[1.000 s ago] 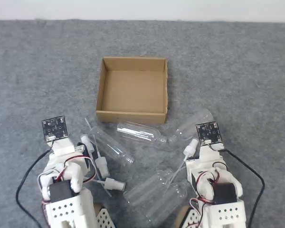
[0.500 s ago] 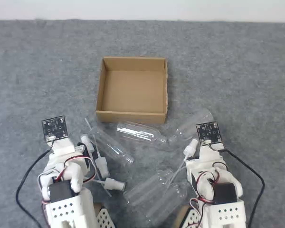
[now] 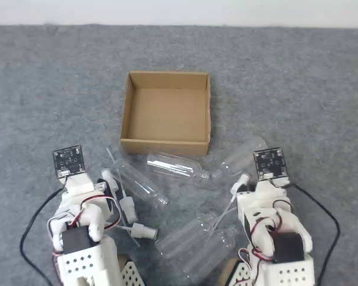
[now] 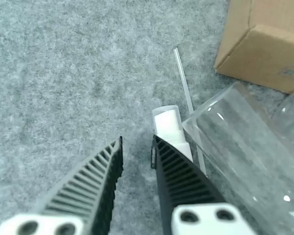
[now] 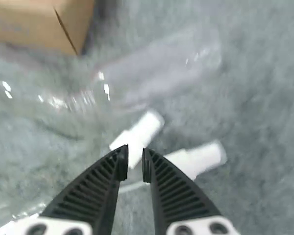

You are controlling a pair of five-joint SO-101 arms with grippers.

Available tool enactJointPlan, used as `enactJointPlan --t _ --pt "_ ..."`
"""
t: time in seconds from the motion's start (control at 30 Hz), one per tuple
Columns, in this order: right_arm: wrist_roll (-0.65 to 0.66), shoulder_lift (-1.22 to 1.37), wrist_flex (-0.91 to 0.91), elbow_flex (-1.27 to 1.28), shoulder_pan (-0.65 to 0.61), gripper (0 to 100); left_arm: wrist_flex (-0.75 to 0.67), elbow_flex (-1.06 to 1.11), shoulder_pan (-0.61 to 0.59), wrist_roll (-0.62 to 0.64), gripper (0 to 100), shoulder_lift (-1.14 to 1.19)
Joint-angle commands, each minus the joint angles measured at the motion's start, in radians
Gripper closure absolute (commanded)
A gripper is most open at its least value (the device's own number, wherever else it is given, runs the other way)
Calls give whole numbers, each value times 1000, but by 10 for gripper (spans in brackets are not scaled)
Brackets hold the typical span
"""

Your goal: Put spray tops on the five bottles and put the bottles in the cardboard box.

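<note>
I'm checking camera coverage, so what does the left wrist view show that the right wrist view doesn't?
Left wrist view, not the right: the left gripper over grey carpet, beside one spray top, with another's long dip tube lying along a clear bottle.
Right wrist view, not the left: the right gripper above two spray tops, with another bottle beyond them.
Both: a corner of the cardboard box, clear bottles on their sides, and the carpet.

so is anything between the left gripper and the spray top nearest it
Nothing visible. The spray top lies on the carpet just past the tips of the left gripper, with a clear bottle beside it, not between.
</note>
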Motion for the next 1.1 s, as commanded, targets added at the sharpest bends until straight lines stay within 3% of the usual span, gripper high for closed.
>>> enactJointPlan --t 0.0,0.57,1.07 --pt "0 -13 10 -137 7 992 5 -25 0 0 909 -21" --pt "0 35 90 -535 2 993 5 -25 0 0 909 -21" --pt "-8 713 364 -1082 -1 992 5 -25 0 0 909 -21"
